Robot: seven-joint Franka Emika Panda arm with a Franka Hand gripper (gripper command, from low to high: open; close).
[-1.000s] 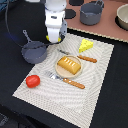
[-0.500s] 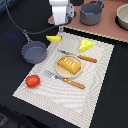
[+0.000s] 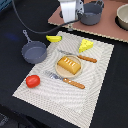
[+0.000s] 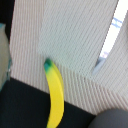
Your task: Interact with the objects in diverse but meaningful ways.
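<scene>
The wrist view shows the banana's (image 4: 56, 97) green tip on the ribbed placemat (image 4: 75, 40); the exterior view adds the bread loaf (image 3: 69, 64) on its round plate (image 3: 58, 71) (pincer state unclear).

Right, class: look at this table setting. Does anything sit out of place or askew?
Mostly tidy: the bread sits on the plate between the fork and knife. The banana lies half off the placemat's edge, and the placemat sits at an angle.
</scene>
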